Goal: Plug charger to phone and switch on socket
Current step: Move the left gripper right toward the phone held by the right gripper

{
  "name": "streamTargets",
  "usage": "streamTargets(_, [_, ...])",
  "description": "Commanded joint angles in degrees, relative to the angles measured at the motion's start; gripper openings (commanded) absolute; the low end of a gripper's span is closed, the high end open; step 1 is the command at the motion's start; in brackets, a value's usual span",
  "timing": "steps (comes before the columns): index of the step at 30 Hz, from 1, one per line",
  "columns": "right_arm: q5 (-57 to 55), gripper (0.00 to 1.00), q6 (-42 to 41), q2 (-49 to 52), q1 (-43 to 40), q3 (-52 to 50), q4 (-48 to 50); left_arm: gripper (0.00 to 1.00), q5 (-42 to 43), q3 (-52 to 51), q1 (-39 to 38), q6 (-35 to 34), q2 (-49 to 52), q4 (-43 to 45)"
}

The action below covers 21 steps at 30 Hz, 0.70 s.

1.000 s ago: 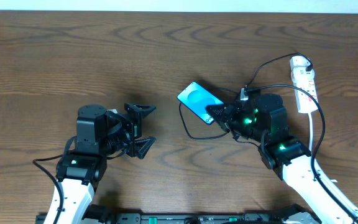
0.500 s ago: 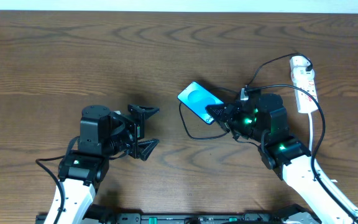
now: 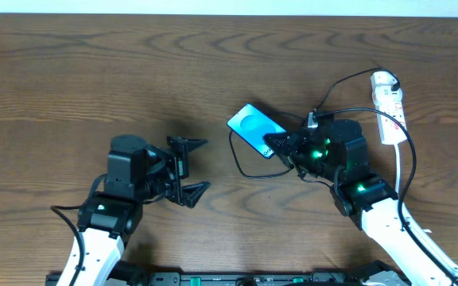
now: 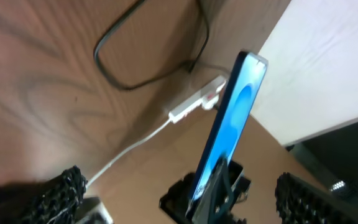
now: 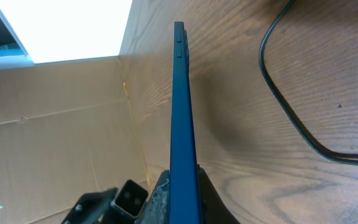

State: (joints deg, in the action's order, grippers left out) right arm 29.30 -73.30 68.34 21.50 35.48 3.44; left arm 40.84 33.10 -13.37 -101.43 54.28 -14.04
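The phone [image 3: 253,127], its cyan screen up, is held tilted above the table's middle; my right gripper [image 3: 275,148] is shut on its near-right end. In the right wrist view the phone [image 5: 181,106] is edge-on between the fingers [image 5: 182,196]. The black charger cable [image 3: 243,165] loops on the table by the phone and runs back to the white power strip [image 3: 388,97] at the far right. Its plug tip is not visible. My left gripper [image 3: 191,168] is open and empty, left of the phone. The left wrist view shows the phone [image 4: 234,118], the cable [image 4: 129,78] and the power strip [image 4: 194,106].
The power strip's white cord [image 3: 408,159] curves down the right side past my right arm. The table is dark brown wood [image 3: 94,71]. A pale wall edge runs along the back.
My left arm has shifted slightly right, toward the phone, with its gripper still open. The right gripper and the phone have not moved.
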Motion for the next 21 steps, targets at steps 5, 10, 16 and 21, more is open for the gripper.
streamTargets(5, [-1.1,0.01,-1.3,-0.9,0.2,0.3,1.4,0.98,-0.7,-0.3,-3.1,-7.2,0.4,3.5])
streamTargets(10, [-0.2,0.01,-6.5,-0.9,3.4,0.3,2.1,0.94,-3.7,-0.3,-4.2,-8.5,0.4,8.2])
streamTargets(16, [4.0,0.01,-15.2,-0.9,5.1,0.3,2.1,0.92,-5.3,-0.3,-4.6,-8.1,0.8,8.3])
streamTargets(21, [5.4,0.01,-17.6,-0.9,5.2,0.3,2.8,0.72,-5.6,-0.3,-5.5,-8.2,1.9,8.2])
